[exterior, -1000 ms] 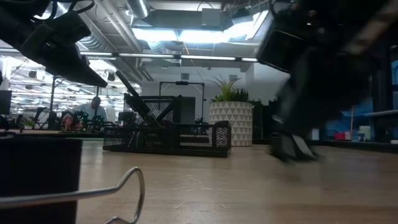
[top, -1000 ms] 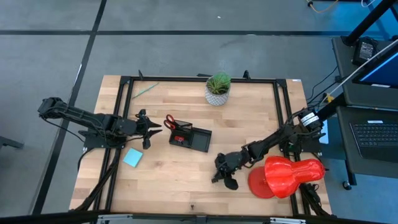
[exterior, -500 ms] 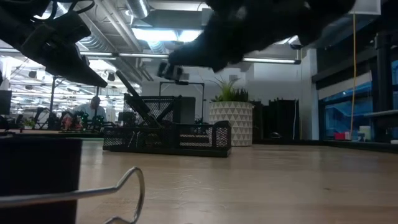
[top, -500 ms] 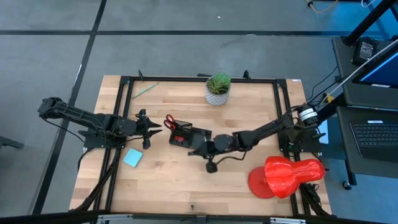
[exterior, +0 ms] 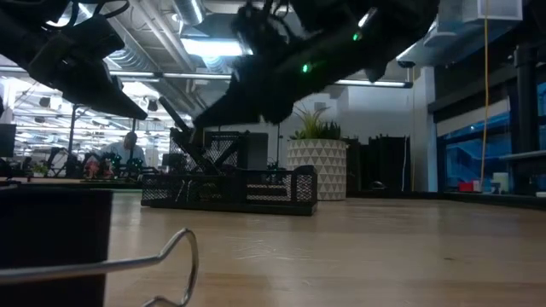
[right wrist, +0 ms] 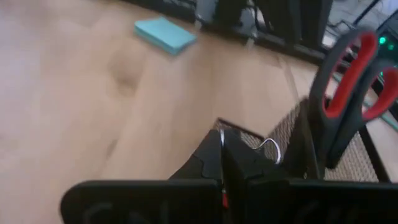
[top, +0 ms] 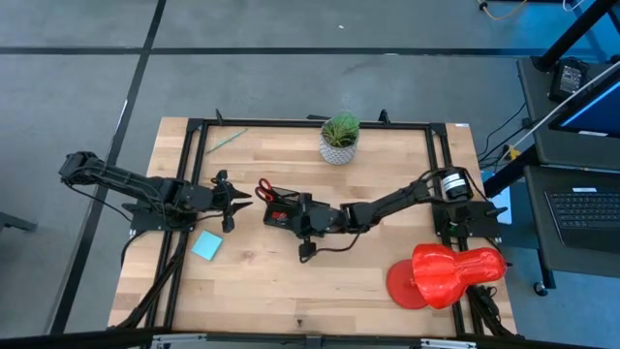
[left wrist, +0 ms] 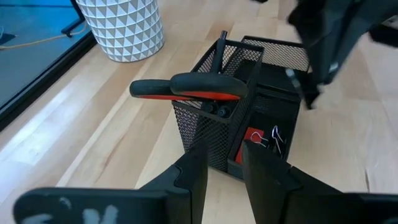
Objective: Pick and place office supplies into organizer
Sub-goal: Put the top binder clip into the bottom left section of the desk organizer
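In the middle of the high view, the right tool point(top: 302, 219) reaches in from the right and hangs over the organizer point(top: 312, 225), its fingers together on a small binder clip point(right wrist: 268, 149), whose wire loop shows just past the fingertips in the right wrist view; it is probably held there so the clip can drop into an open compartment. The red-handled scissors point(top: 265, 190) already stand blades down in the organizer's tall mesh cup at its left end, handles up, and another clip point(left wrist: 276, 137) lies in a low compartment beside a red item. The left tool point(top: 232, 201) waits just left of the organizer, its fingers partly apart and holding nothing, clear of the right arm's path. The light blue notepad point(top: 207, 245) lies on the table point(top: 252, 291) at lower left, and the green pencil point(top: 227, 139) near the upper left corner, both still to be collected.
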Motion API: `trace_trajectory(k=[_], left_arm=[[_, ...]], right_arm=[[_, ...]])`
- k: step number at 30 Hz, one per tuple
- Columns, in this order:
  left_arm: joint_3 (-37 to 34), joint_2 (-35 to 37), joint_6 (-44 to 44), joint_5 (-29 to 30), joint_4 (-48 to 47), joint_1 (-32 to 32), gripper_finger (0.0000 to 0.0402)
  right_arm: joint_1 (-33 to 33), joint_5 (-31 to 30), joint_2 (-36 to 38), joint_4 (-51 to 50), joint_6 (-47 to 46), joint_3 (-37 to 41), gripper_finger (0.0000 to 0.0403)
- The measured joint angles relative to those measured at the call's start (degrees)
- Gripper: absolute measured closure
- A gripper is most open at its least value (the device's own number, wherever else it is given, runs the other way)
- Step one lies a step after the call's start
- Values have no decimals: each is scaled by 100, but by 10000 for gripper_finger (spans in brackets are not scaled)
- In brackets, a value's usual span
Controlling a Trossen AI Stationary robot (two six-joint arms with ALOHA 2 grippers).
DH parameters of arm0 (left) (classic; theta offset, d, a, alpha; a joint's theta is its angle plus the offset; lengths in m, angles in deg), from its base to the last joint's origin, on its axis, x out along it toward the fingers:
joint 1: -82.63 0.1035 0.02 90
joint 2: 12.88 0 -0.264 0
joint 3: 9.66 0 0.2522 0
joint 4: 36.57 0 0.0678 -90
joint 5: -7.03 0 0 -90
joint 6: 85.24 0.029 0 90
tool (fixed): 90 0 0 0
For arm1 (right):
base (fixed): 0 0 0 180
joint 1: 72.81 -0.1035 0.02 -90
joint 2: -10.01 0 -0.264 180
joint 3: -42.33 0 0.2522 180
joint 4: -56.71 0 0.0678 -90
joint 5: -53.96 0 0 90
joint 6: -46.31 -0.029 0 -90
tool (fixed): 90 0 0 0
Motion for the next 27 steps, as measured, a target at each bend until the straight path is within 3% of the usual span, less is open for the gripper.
trace_trajectory(k=[17, 27], left_arm=[[0, 0, 6, 0, -28, 2, 309], [0, 0, 6, 0, -30, 1, 309]], right_arm=[[290, 2, -415, 21, -19, -9, 402], [287, 18, -430, -36, 3, -7, 370]])
